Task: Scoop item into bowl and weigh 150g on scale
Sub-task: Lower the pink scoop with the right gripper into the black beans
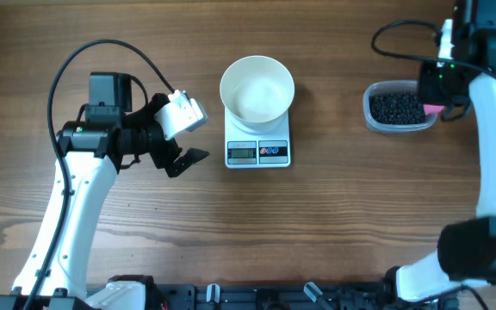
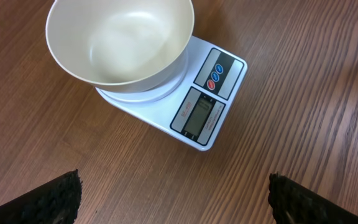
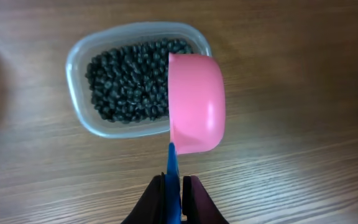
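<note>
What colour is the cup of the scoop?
The scoop cup is pink; the right wrist view shows it best.

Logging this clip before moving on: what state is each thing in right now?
Bowl, empty, sitting on the scale.
Scale, carrying the bowl; display unreadable.
Tub, uncovered, holding beans.
Beans, in the tub, none in the bowl.
Scoop, gripped by its blue handle, over the tub's rim.
Left claw, open, holding nothing.
Right claw, shut on the scoop.
</note>
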You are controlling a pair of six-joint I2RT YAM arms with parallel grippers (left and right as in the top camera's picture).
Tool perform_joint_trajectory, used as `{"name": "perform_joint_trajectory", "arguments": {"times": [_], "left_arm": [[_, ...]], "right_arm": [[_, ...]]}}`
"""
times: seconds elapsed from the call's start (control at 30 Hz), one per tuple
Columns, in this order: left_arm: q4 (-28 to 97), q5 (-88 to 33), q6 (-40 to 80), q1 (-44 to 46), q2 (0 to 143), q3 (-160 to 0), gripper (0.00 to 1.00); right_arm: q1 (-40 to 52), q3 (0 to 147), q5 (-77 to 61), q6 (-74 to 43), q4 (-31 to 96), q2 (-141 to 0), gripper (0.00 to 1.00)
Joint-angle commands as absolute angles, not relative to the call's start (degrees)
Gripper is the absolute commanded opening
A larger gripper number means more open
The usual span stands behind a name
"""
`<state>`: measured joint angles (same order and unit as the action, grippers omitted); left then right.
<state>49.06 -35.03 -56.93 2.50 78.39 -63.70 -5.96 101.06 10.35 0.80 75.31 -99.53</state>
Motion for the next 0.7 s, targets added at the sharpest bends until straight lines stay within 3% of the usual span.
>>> {"name": "perform_joint_trajectory", "arguments": {"times": [0.0,0.67], "left_arm": [[48.93,-35.27,-58.11,2.22,78.78,-63.57,1.00],[48.93,-35.27,-58.11,2.22,78.78,-63.57,1.00]], "right_arm": [[-5.98,102.26,12.86,5.96,75.16,-103.24,0.04],[-6.35,101.71,7.27,9.04,71.70,-111.70,0.04]]}}
